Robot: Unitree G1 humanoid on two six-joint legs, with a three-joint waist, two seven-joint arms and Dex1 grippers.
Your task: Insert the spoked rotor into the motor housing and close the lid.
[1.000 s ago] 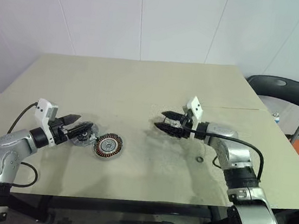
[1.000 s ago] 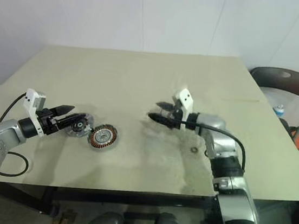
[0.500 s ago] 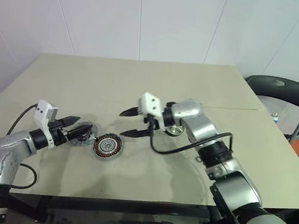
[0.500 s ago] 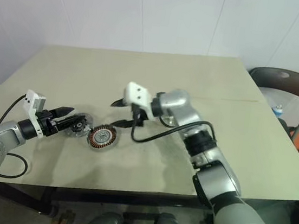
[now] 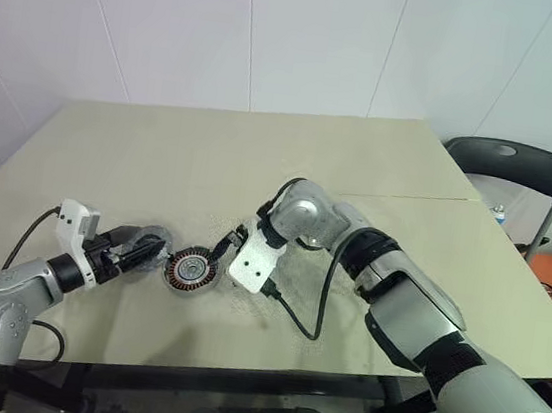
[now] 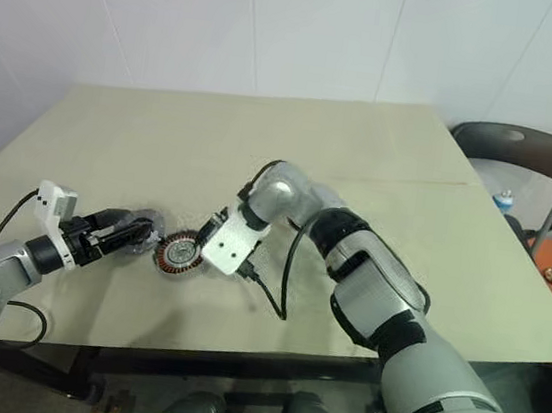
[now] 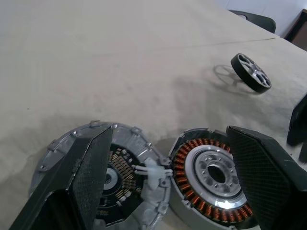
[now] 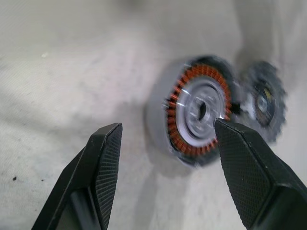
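The right claw (image 8: pixel 163 143) stood open in its wrist view, empty, the housing (image 8: pixel 195 113) lying between its fingers beyond them, the lid (image 8: pixel 263 106) touching it. In the left wrist view, the left claw (image 7: pixel 168 177) gaped empty over lid (image 7: pixel 103 172) and housing (image 7: pixel 211 177); the rotor (image 7: pixel 251 73) lay upper right, well apart on the tabletop (image 7: pixel 96 57). In the head view, both claws met at lower left.

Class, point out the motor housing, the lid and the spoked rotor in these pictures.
motor housing (image 7: pixel 211 175): left wrist view, on its pale metal centre.
lid (image 7: pixel 120 170): left wrist view, on its inner face beside the dark centre.
spoked rotor (image 7: pixel 251 73): left wrist view, on its spoked face.
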